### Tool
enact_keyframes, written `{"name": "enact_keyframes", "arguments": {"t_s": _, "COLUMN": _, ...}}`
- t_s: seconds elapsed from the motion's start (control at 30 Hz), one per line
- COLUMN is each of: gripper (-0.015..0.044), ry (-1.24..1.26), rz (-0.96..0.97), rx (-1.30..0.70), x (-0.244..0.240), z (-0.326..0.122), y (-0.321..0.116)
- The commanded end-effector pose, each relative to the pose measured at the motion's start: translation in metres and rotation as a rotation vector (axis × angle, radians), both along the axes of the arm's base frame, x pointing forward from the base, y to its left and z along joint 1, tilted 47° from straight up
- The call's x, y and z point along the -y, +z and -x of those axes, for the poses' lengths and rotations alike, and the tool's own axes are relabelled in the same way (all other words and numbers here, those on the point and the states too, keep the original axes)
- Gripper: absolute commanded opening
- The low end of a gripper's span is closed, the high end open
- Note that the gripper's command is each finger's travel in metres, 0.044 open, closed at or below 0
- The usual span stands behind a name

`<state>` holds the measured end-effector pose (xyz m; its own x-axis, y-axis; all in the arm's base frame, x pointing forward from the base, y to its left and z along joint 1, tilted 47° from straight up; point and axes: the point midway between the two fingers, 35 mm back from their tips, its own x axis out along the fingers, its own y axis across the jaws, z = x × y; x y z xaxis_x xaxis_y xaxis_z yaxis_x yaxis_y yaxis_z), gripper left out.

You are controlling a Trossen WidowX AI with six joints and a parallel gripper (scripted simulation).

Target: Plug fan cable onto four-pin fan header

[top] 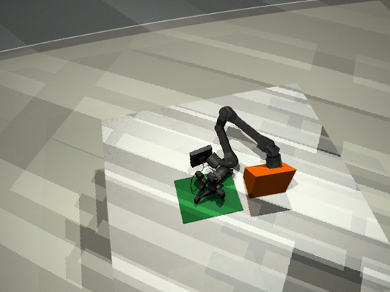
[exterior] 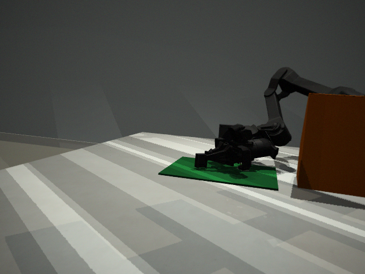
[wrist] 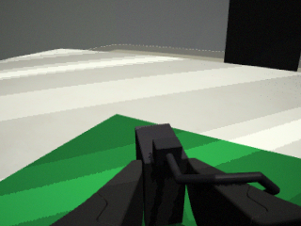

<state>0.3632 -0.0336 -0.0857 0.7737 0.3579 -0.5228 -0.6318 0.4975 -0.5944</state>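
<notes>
My gripper (top: 199, 196) (exterior: 207, 157) (wrist: 164, 169) is low over the green board (top: 188, 213) (exterior: 182, 172) (wrist: 94, 147), with its fingers shut on the fan's plug. The plug (top: 196, 200) (exterior: 201, 161) (wrist: 159, 132) is a dark upright block between the fingertips, its lower end close to the board surface. The cable (top: 191, 184) (wrist: 216, 178) leaves the plug's side and runs to the fan (top: 200, 156) (wrist: 263, 33), a dark square panel beside the board. The four-pin header is not visible in any view. I cannot tell whether the plug is on it or touches the board.
A large orange block (top: 271, 182) (exterior: 329, 144) stands to the right of the board, under the arm's base in the top view. The arm arches over from it, and the wide gripper body hangs low over the board. Striped light and shadow cross the table (top: 156, 252) (exterior: 117, 218).
</notes>
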Motion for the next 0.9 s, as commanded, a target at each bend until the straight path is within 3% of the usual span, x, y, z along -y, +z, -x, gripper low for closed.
{"name": "enact_keyframes", "arguments": {"t_s": 0.0, "gripper": 0.0, "ry": -0.001, "rz": 0.001, "rx": 0.0, "x": 0.0003, "z": -0.0002, "y": -0.0001}}
{"name": "enact_keyframes", "arguments": {"t_s": 0.7, "gripper": 0.0, "ry": -0.001, "rz": 0.001, "rx": 0.0, "x": 0.0003, "z": -0.0002, "y": -0.0001}}
{"name": "enact_keyframes", "arguments": {"t_s": 0.87, "gripper": 0.0131, "ry": 0.0, "rz": 0.0, "rx": 0.0, "x": 0.0, "z": 0.0, "y": 0.0}}
